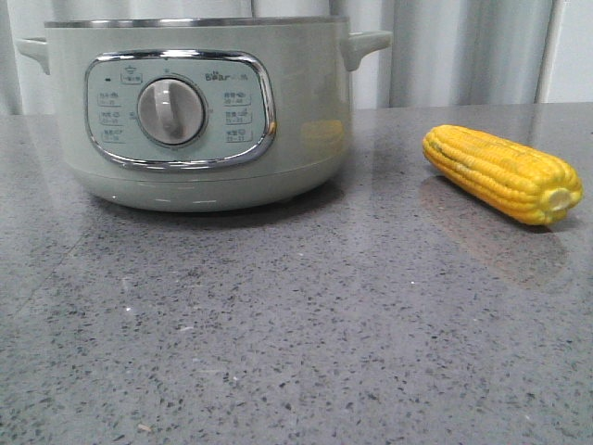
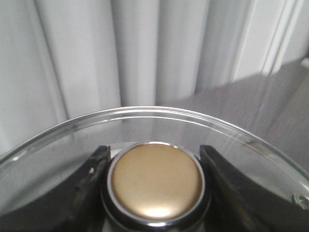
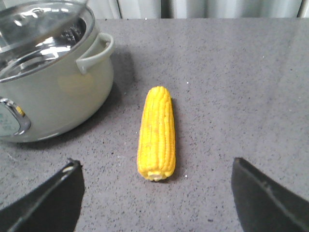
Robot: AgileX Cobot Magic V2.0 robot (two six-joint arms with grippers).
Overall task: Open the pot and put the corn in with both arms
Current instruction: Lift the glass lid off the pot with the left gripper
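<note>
Two claws show only in their own wrist views; neither appears in the front view. Left first: the left claw [image 2: 157, 186] has its dark fingers [image 2: 89, 186] pressed against either side of a round gold knob [image 2: 157, 181] with a chrome collar, so it is closed on that knob. The knob sits at the middle of a clear glass lid [image 2: 145, 112], whose rim curves across the view in front of pale curtains [image 2: 87, 53]. From the right wrist view that lid looks tilted over the mouth of the pot [image 1: 199, 111], raised on one side rather than seated flat, though how far it is lifted I cannot tell. What lies inside the pot is hard to make out through the glare on the glass.

Standing on the left part of the grey speckled bench [image 1: 296, 352], the pot has its control panel and dial facing the camera and a small handle on each side.

Farther right, well apart from the pot, the corn [image 1: 505, 174] lies flat on the bench with its pale stub end toward the camera.

Over it hangs the right claw [image 3: 159, 198], spread wide, its two dark fingertips [image 3: 48, 200] far apart on either side of the cob and touching nothing.
</note>
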